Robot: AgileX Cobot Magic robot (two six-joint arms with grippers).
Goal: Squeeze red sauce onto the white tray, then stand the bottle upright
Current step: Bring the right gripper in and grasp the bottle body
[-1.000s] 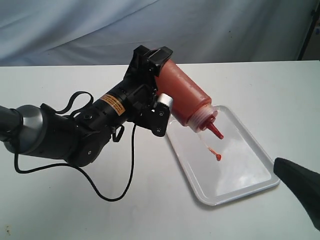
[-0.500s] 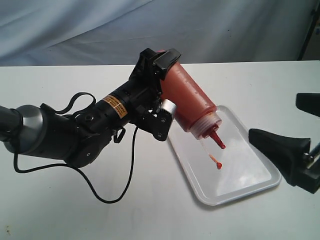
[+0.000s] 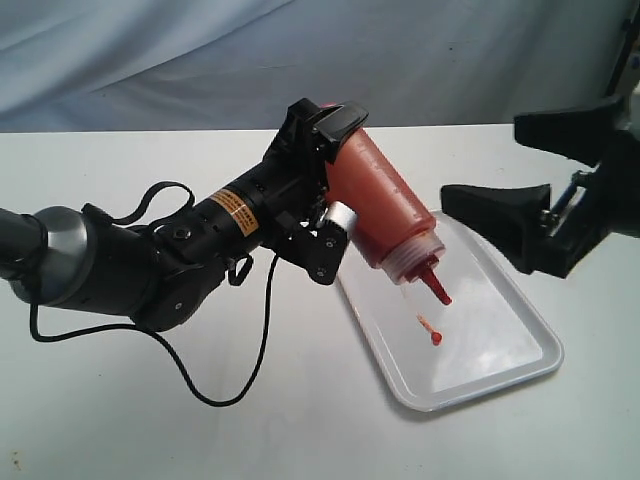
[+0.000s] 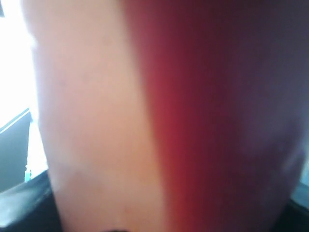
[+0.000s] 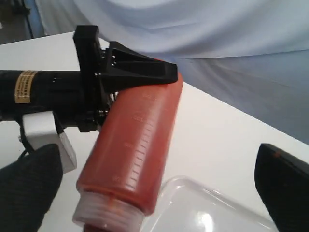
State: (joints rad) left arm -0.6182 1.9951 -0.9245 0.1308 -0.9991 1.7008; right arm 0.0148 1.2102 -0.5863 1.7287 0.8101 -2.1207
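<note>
This is a robotics lab or test bench rather than a home kitchen. A plain white counter (image 3: 120,420) fills the exterior view; a pale blue-grey cloth (image 3: 150,60) hangs in folds behind it as a backdrop. A black robot arm (image 3: 110,265) with a yellow label (image 3: 232,205) and a loose black cable (image 3: 265,320) reaches over the counter; the black right gripper (image 3: 480,160) comes in from the other side with its jaws apart. The props are few and staged: a white tray (image 3: 500,375) and a red-stained bottle (image 3: 385,210). A dark post (image 3: 620,60) stands at the far right edge of the view, before the cloth.
</note>
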